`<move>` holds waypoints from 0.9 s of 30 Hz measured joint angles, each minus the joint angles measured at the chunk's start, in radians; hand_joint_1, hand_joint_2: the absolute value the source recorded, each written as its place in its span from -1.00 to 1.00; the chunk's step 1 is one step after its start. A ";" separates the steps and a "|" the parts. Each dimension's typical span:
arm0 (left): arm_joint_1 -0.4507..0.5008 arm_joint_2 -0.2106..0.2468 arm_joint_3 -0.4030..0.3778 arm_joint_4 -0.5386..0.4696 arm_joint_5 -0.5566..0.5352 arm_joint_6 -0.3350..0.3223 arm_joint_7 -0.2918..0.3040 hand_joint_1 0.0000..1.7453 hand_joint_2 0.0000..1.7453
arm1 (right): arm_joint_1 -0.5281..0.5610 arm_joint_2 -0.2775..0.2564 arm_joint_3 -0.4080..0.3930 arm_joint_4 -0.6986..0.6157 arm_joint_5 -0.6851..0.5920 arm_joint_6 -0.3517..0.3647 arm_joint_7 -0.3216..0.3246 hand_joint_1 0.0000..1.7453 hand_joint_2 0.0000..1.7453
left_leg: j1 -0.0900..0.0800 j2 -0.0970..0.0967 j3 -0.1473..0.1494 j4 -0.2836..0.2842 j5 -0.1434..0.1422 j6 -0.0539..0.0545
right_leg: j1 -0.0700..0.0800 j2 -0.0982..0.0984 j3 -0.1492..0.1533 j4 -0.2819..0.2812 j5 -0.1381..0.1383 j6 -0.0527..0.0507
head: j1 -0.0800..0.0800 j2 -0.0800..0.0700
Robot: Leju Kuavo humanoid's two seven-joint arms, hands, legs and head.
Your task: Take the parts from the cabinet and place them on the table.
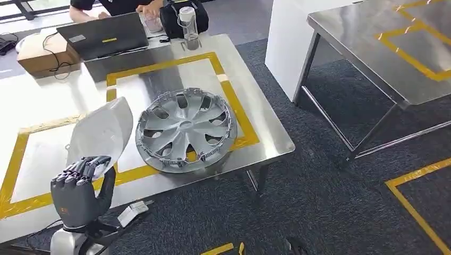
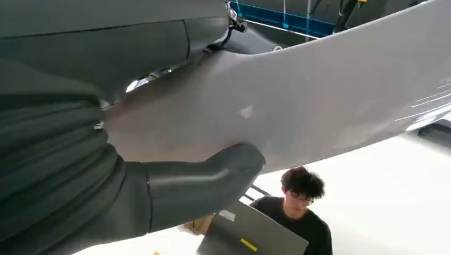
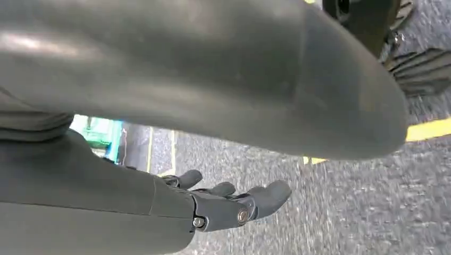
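Head view, left hand gripping white shell part, right hand loose, empty

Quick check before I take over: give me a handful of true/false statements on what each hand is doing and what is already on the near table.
1. The left hand holds a white curved panel. True.
2. The wheel cover lies flat on the near table. True.
3. The wheel cover sits wholly inside the yellow tape outline. False: its front edge overlaps the tape line.
4. The right hand holds a part. False: it holds nothing, fingers apart, above the dark carpet.
5. The laptop stands at the far end of the table. True, with a clear bottle beside it.
6. The white panel already lies flat on the table. False: it is tilted up in the left hand.
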 joint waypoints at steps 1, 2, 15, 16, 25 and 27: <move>-0.012 0.002 0.006 0.014 -0.011 0.006 -0.001 1.00 1.00 | 0.000 0.000 -0.002 0.000 0.000 0.000 0.000 -1.00 -1.00 | 0.000 0.000 0.000 -0.001 0.000 -0.001 | 0.001 0.000 0.000 0.000 -0.001 -0.001 | 0.001 0.000; -0.025 0.006 0.013 0.031 -0.024 0.014 -0.002 1.00 1.00 | -0.001 0.000 -0.005 0.000 0.002 0.000 0.000 -1.00 -1.00 | 0.001 0.000 0.000 -0.002 0.001 -0.002 | 0.001 0.000 0.000 0.000 -0.001 -0.001 | 0.000 0.000; -0.260 0.062 0.127 0.307 -0.212 0.040 -0.016 1.00 1.00 | 0.000 -0.018 -0.026 0.000 0.018 0.001 0.000 -1.00 -1.00 | 0.003 0.000 0.006 -0.004 0.002 -0.031 | -0.002 0.000 0.010 -0.003 0.003 0.002 | 0.001 0.000; -0.279 0.070 0.135 0.329 -0.241 0.040 -0.010 1.00 1.00 | 0.000 -0.018 -0.029 0.000 0.019 0.002 0.000 -1.00 -1.00 | 0.003 0.000 0.007 -0.004 0.002 -0.031 | -0.002 0.000 0.010 -0.003 0.003 0.003 | 0.001 0.000; -0.421 0.151 0.161 0.512 -0.299 0.042 0.065 1.00 1.00 | 0.000 -0.018 -0.040 0.000 0.027 0.013 0.000 -1.00 -1.00 | 0.003 0.001 0.007 -0.003 0.002 -0.030 | -0.002 0.000 0.012 -0.005 0.003 0.003 | 0.001 0.000; -0.462 0.179 0.159 0.575 -0.311 0.043 0.054 1.00 1.00 | 0.000 -0.016 -0.040 0.000 0.027 0.018 0.000 -1.00 -1.00 | 0.002 0.002 0.008 -0.003 0.002 -0.030 | -0.001 0.001 0.011 -0.005 0.003 0.003 | 0.000 0.000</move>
